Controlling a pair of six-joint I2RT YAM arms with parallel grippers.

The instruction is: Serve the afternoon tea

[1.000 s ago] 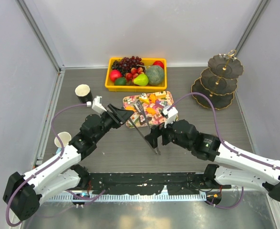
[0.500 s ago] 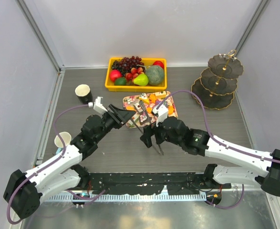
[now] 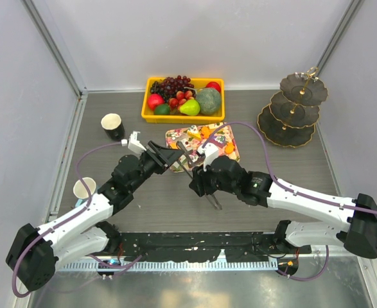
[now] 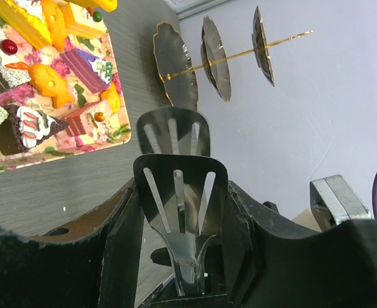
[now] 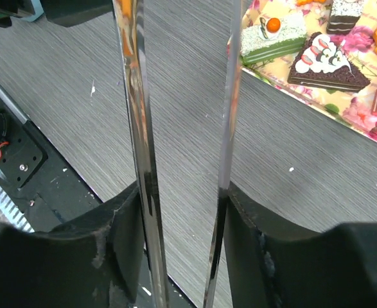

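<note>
Steel tongs [image 3: 189,168] lie slanted between my two grippers. My left gripper [image 3: 164,156] is shut on their slotted heads [image 4: 182,192]. My right gripper [image 3: 198,185] is shut on the two long arms [image 5: 137,128], one against each finger. Orange pastries [image 4: 50,83] and cake pieces [image 5: 326,64] lie on the floral tray [image 3: 232,146] just beyond. A black cup [image 3: 113,126] stands at the left, with a light-blue cup [image 3: 84,188] nearer on the same side. The dark gold-rimmed three-tier stand [image 3: 294,109] is at the far right, bare.
A yellow bin [image 3: 148,109] of grapes, pear, apples and melon sits behind the tray. Grey walls close in the table on three sides. The black base rail [image 3: 194,247] runs along the near edge.
My right arm has swung left and forward to the tongs, and its jaws have closed from wide open onto the tongs' arms. The left gripper has kept its hold.
</note>
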